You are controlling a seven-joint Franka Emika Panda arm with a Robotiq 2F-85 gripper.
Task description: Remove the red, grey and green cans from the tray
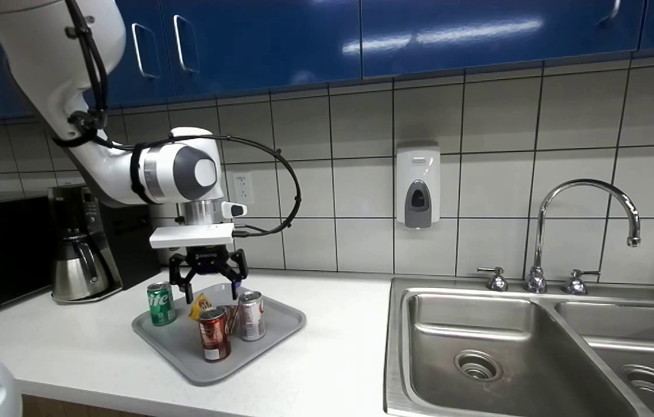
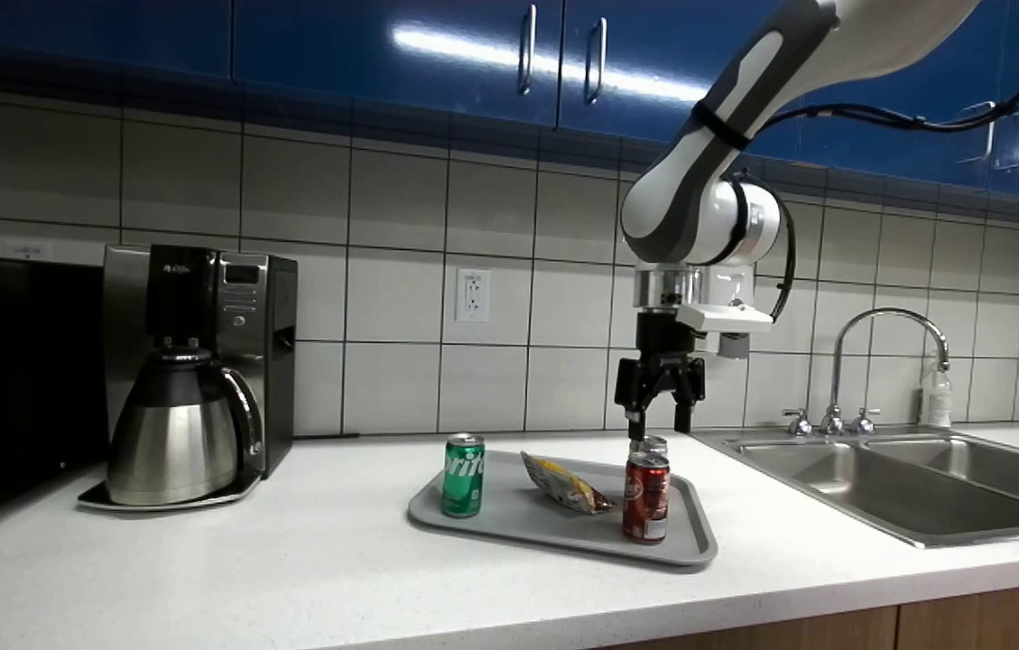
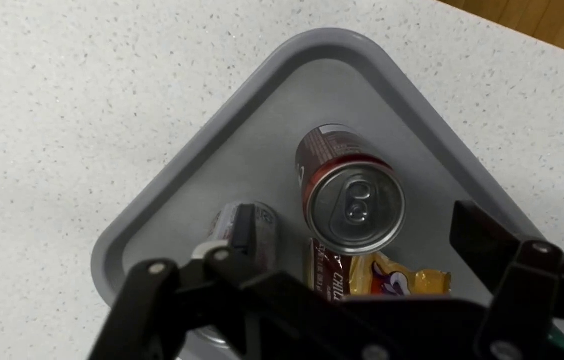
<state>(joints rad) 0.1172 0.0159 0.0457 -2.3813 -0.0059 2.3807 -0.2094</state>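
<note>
The grey tray (image 1: 276, 333) lies on the counter and also shows in another exterior view (image 2: 518, 528) and the wrist view (image 3: 267, 145). The red can (image 1: 214, 339) (image 2: 645, 501) (image 3: 329, 145) stands upright near the tray's front corner. The grey can (image 1: 252, 317) stands behind it, mostly hidden in an exterior view (image 2: 653, 444) and partly behind a finger in the wrist view (image 3: 266, 227). The green can (image 1: 161, 305) (image 2: 463, 478) stands upright at the tray's opposite end. My gripper (image 1: 212, 294) (image 2: 660, 428) (image 3: 354, 220) is open and empty above the tray, pointing down, over the red and grey cans' side.
A yellow and brown snack bag (image 1: 201, 306) (image 2: 563, 487) (image 3: 386, 275) lies on the tray among the cans. A coffee maker with a steel carafe (image 2: 175, 433) stands on the counter. A double sink (image 1: 477, 324) with a tall faucet (image 1: 584, 185) is set into the counter. Blue cabinets (image 1: 269, 46) hang above.
</note>
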